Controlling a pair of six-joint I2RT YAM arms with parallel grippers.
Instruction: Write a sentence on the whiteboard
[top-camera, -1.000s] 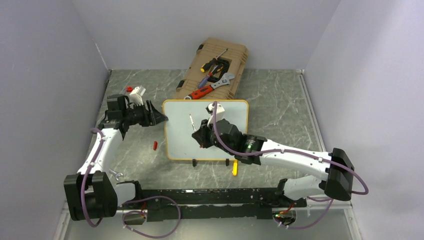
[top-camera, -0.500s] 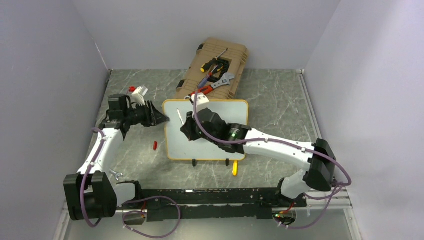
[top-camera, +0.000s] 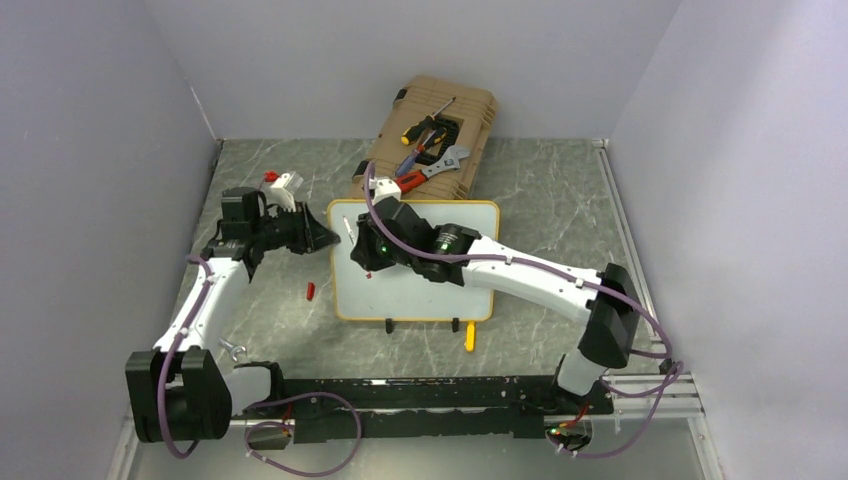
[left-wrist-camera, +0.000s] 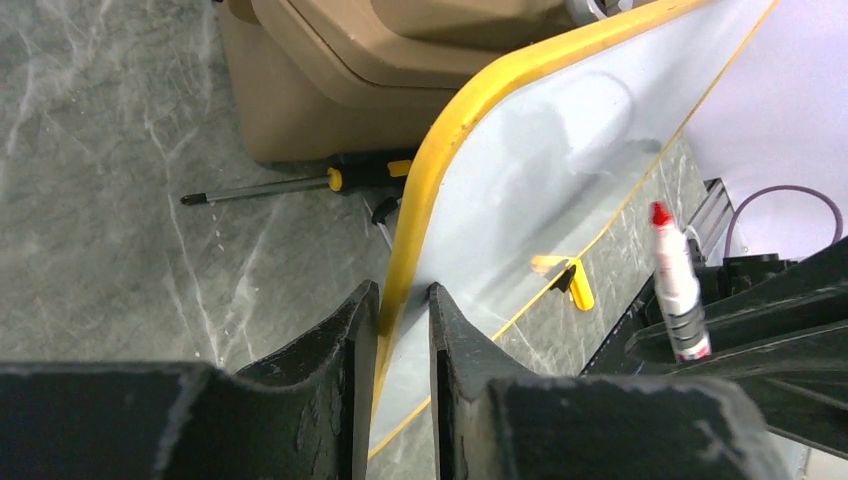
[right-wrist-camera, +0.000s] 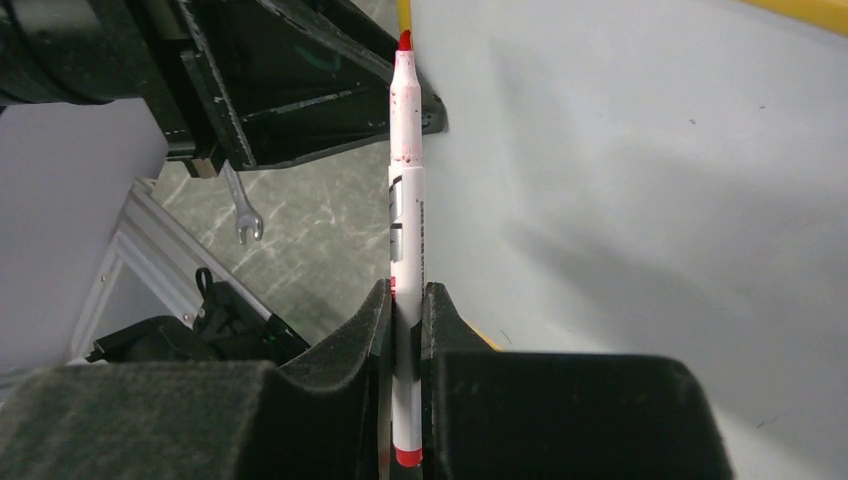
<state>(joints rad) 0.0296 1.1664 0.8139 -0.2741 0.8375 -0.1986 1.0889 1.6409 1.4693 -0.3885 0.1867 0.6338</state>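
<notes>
Tan tool case (top-camera: 480, 105) sat at the far side of the marble table (top-camera: 560, 200), with screwdrivers (top-camera: 425, 122) and a wrench (top-camera: 400, 185) on top. A red cap (top-camera: 310, 291) and a yellow piece (top-camera: 470, 337) lay loose.

Tool case (top-camera: 482, 108) just behind whiteboard (top-camera: 400, 295)

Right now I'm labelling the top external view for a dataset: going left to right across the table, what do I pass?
small wrench → white-and-red object → red cap → whiteboard. The tool case overlaps the whiteboard sideways, so it is left out.
</notes>
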